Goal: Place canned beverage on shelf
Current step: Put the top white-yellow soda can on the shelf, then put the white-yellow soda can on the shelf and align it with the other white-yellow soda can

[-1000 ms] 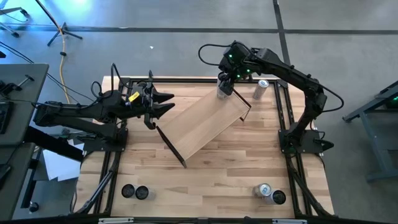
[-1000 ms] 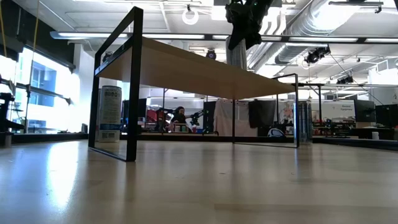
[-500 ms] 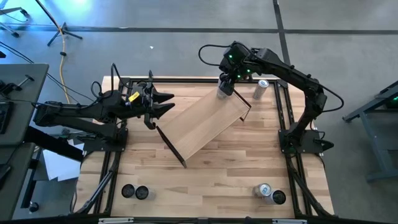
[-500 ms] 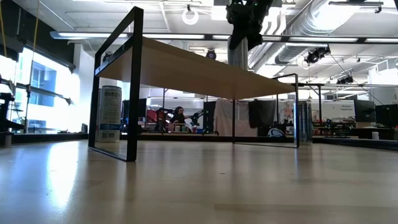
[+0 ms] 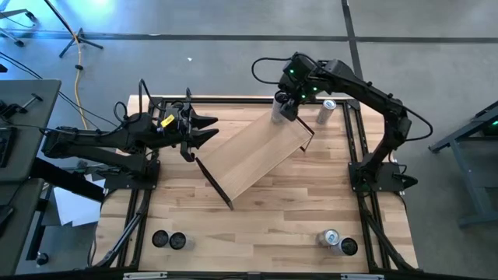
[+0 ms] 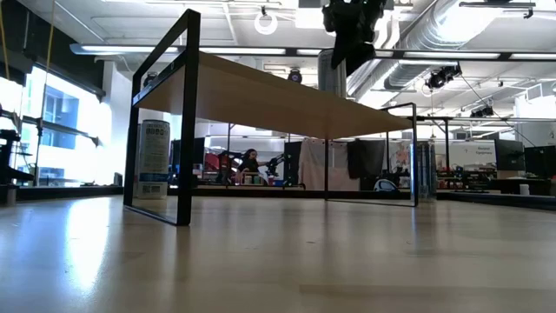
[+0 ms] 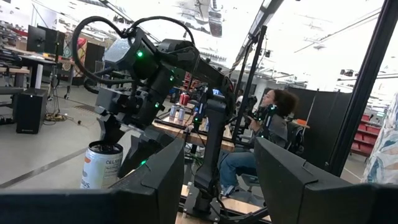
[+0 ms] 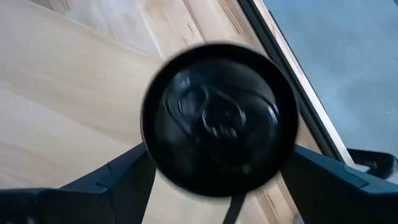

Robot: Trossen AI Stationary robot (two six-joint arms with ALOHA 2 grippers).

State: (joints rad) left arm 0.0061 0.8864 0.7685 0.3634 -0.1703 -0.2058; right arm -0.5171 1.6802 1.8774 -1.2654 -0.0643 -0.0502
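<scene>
The right pincer point(image 5: 285, 107) hangs over the far corner of the shelf point(image 5: 253, 154), its fingers point(image 8: 112, 183) spread to either side of a canned beverage point(image 5: 278, 115) that stands upright on the board. In the right wrist view the dark can top fills the gap and hides any contact; in the low view the pincer point(image 6: 352, 43) sits above the can point(image 6: 330, 71), only partly around it.

The left pincer point(image 5: 208, 129) waits just beside the shelf's far long edge, its fingers point(image 7: 155, 180) parted and empty.

Six cans show in all. One stands on the shelf. A second point(image 5: 326, 111) stands on the bench point(image 5: 272, 218) just beyond the shelf's end bracket nearest the right arm. Two dark cans point(image 5: 169, 239) sit at the bench's front left corner, well apart from the shelf, and two more point(image 5: 338, 242) at the front right. From bench height, one can point(image 6: 154, 160) shows through a black bracket point(image 6: 184, 122).

A seated person point(image 7: 261, 143) appears beyond the bench, partly hidden by the left pincer's fingers. Most of the cans' labels are too small to read.
</scene>
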